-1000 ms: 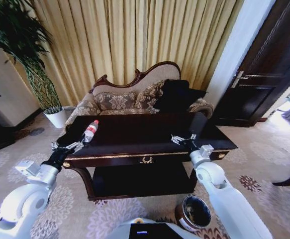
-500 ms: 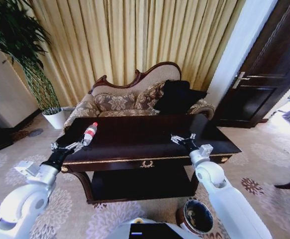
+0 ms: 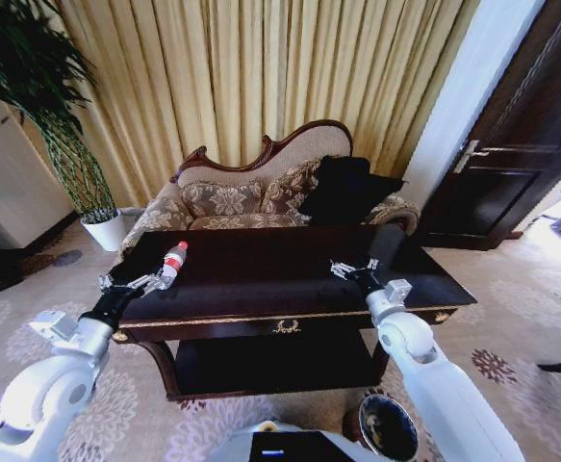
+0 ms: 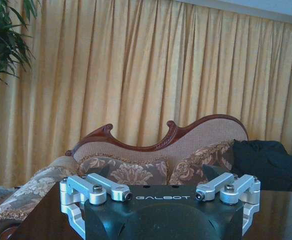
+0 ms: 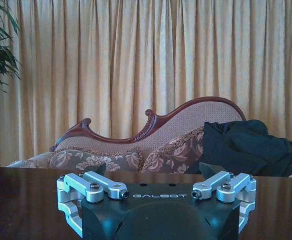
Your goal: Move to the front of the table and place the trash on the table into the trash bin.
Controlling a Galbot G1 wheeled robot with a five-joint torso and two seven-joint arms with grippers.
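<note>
The dark glossy table (image 3: 280,265) with gold trim stands straight ahead. The trash, a clear bottle with a red cap and red label (image 3: 173,262), lies on the table's left end. My left gripper (image 3: 126,286) hovers open at the table's front left corner, just short of the bottle. My right gripper (image 3: 354,269) is open above the right part of the tabletop, with nothing between its fingers. The trash bin (image 3: 388,426), round and dark, sits on the carpet below my right arm. In the wrist views both the left gripper (image 4: 158,172) and the right gripper (image 5: 153,170) stand spread over the tabletop (image 5: 20,200).
A carved sofa (image 3: 261,188) with cushions and a black cloth (image 3: 343,188) stands behind the table, before gold curtains. A potted plant (image 3: 78,164) is at the left and a dark door (image 3: 521,144) at the right. Patterned carpet surrounds the table.
The whole head view has shifted: the table sits a little lower and nearer, and the bin has slid toward the bottom edge. Both arms hold the same pose.
</note>
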